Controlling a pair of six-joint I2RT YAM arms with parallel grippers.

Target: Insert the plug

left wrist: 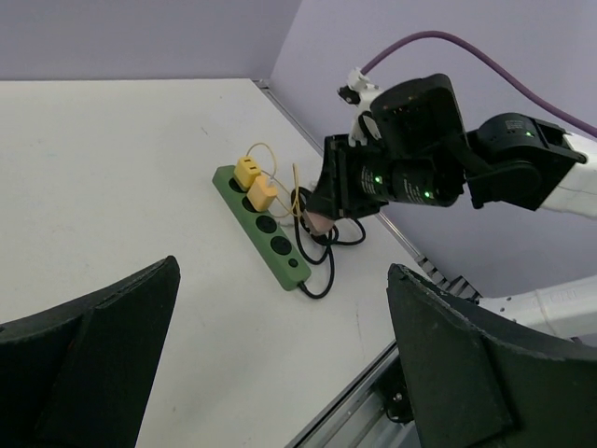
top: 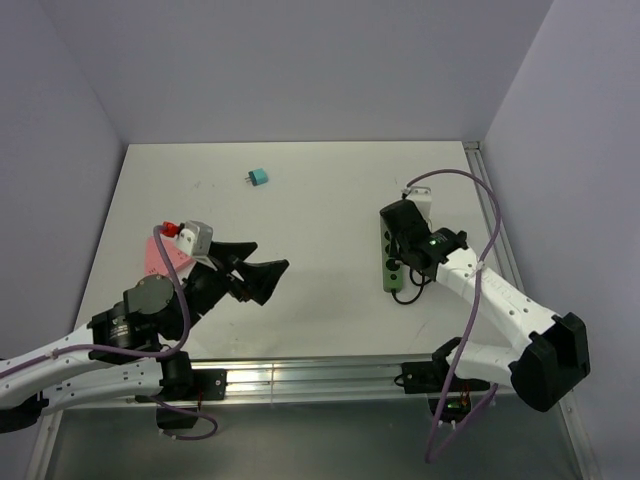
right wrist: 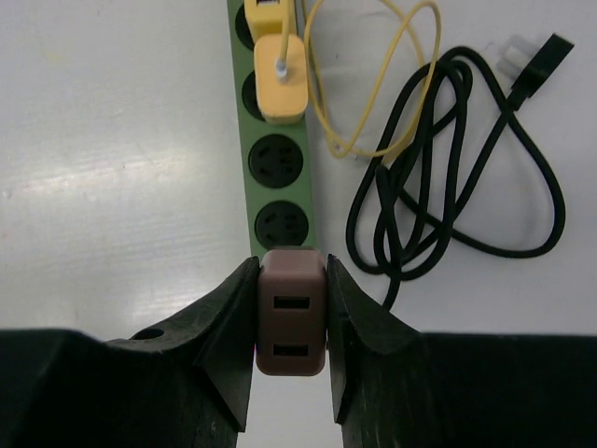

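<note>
My right gripper (right wrist: 291,317) is shut on a brown plug (right wrist: 291,313) with two slots facing the camera. It holds the plug over the near end of the green power strip (right wrist: 273,168), just past two empty sockets. The plug does not touch the strip. Two yellow plugs (right wrist: 280,79) sit in the strip's far sockets. In the top view the right gripper (top: 405,235) hangs over the strip (top: 391,272) at the right. My left gripper (top: 262,265) stands open with nothing between its fingers, left of centre. In its wrist view the left gripper (left wrist: 284,355) faces the strip (left wrist: 264,227) and the brown plug (left wrist: 320,221).
A coiled black cable (right wrist: 448,187) and a thin yellow wire (right wrist: 373,84) lie right of the strip. A teal plug (top: 259,178) rests at the back middle of the table. A pink sheet (top: 160,255) lies at the left. The metal rail (top: 330,380) runs along the near edge.
</note>
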